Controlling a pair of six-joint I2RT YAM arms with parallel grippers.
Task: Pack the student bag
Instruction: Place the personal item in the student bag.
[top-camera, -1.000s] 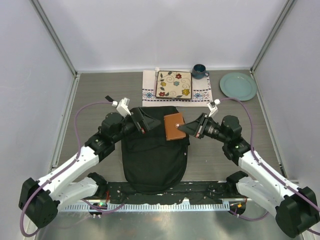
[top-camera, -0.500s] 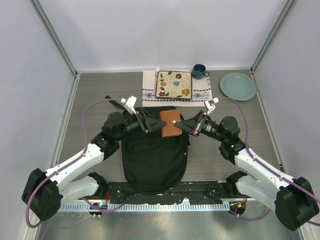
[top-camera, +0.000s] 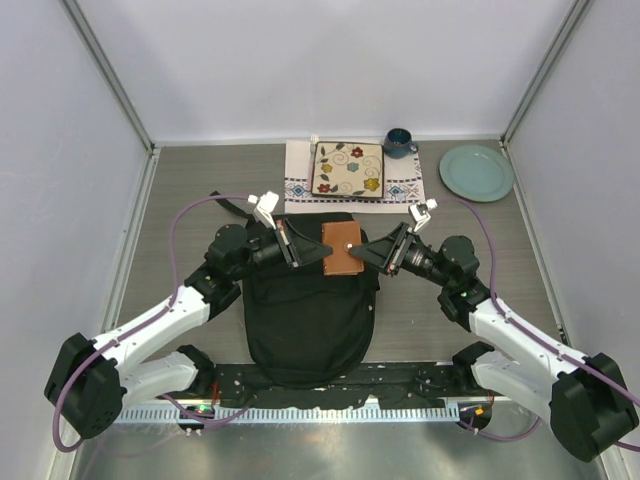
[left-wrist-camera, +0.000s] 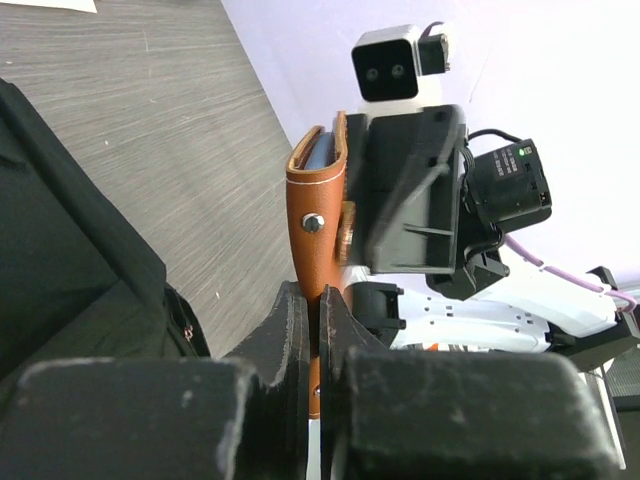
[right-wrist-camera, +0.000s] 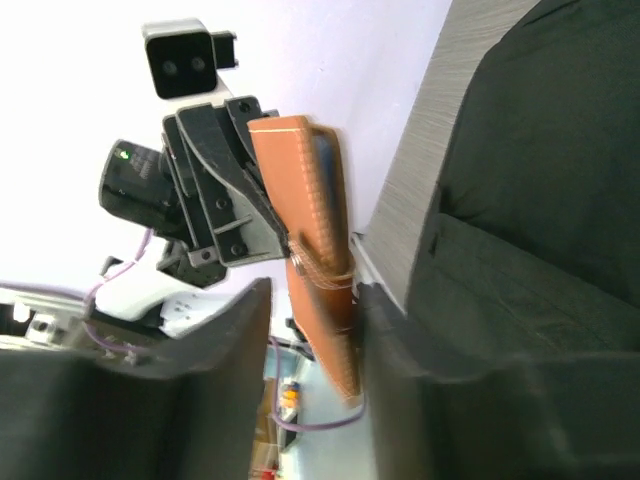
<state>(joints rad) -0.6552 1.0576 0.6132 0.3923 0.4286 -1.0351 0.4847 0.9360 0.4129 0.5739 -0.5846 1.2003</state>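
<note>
Well, we see the bag (top-camera: 305, 320) lying flat in the middle of the table (top-camera: 190, 200), black & big, w/ its bottom end near the arm bases & its top end close to the cloth (top-camera: 300, 186). Above the top end of the bag we see a brown wallet (top-camera: 342, 246), held up in the air. The left gripper (top-camera: 318, 256) is squeezed tight on the wallet's left edge; in the left wrist view its 2 fingers press on the leather from both sides w/ no gap. The right gripper (top-camera: 364, 256) comes in from the other side. Its fingers stand apart w/ the wallet between them, & in the right wrist view we see a gap between one finger & the leather, so it isn't squeezing. The wallet has a small metal snap & a bit of blue inside. At the far end of the table, on the cloth, sits a square plate (top-camera: 348, 168) w/ flowers. A dark blue mug (top-camera: 399, 142) is just beside the cloth's far right corner, & a round green plate (top-camera: 476, 171) is farther right, well apart from the bag.
</note>
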